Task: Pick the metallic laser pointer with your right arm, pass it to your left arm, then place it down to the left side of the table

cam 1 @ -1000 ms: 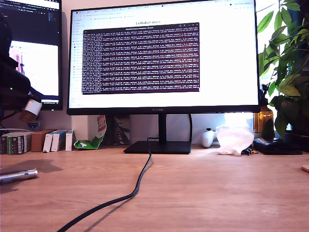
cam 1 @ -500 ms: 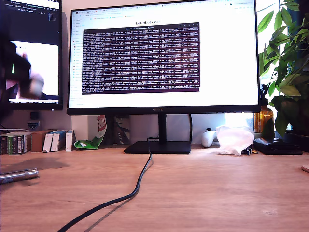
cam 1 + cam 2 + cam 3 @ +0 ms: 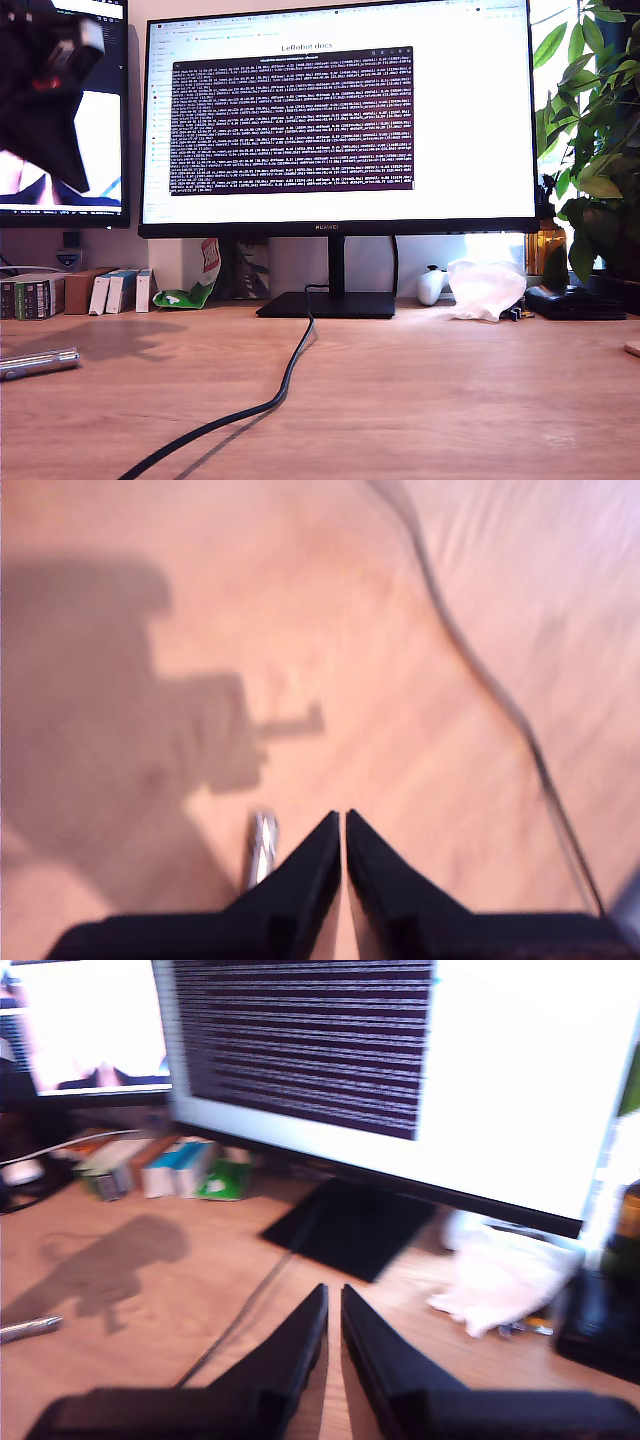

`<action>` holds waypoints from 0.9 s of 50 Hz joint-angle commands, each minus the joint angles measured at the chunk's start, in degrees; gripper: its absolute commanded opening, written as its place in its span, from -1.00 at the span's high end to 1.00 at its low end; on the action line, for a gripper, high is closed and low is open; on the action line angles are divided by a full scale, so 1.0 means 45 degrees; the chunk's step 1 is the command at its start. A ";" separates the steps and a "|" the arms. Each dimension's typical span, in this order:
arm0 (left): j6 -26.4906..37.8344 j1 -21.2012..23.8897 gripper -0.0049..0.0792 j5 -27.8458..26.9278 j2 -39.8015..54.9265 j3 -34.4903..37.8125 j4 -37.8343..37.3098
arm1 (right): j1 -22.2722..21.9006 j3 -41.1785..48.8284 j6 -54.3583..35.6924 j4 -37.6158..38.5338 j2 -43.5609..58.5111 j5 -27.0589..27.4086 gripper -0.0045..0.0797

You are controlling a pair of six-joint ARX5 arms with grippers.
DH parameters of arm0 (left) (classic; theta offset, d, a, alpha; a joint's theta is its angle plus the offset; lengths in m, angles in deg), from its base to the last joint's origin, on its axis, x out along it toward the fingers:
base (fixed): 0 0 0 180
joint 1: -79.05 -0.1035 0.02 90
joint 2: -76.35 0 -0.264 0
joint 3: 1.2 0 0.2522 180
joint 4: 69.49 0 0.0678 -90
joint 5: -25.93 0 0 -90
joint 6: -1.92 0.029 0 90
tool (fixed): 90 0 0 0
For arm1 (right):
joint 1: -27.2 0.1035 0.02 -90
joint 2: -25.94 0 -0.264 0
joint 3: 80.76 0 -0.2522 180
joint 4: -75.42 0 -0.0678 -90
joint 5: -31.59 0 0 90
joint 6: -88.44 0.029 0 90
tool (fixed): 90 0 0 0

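The metallic laser pointer (image 3: 38, 363) lies flat on the wooden table (image 3: 430, 390) at the exterior view's left edge. My first gripper (image 3: 72, 170) hangs high above it, blurred, in front of the side monitor. In the first wrist view my first gripper (image 3: 343, 818) is shut and empty, and the pointer (image 3: 262, 848) shows on the table (image 3: 400, 610) just beside one finger, inside the arm's shadow. My second gripper (image 3: 333, 1290) is shut and empty, above the table facing the monitor. From there the pointer (image 3: 28, 1329) lies far off. The second arm is out of the exterior view.
A black cable (image 3: 272, 400) snakes across the table from the big monitor's stand (image 3: 328, 304). Small boxes (image 3: 70, 292) line the back at the exterior view's left. A white crumpled wrap (image 3: 487, 288) and a plant (image 3: 595, 130) stand at its right.
My first arm has risen from low at the exterior view's left edge to its upper left corner. The laser pointer has stayed on the table.
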 commanded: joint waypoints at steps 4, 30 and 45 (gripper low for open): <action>-0.0549 -0.0005 0.93 -0.0073 -0.1875 0.0102 0.0374 | -0.0005 0.0063 0.0253 -0.0291 -0.0384 0.0860 0.92; -0.1763 0.0267 0.93 -0.0534 -0.3638 0.0175 0.1690 | -0.0029 -0.0034 0.1413 0.0364 -0.0821 0.4566 0.92; -0.2098 0.0277 0.93 0.1423 -0.5731 0.1035 0.3827 | -0.0039 -0.0034 -0.0457 -0.0612 -0.2934 0.6703 0.92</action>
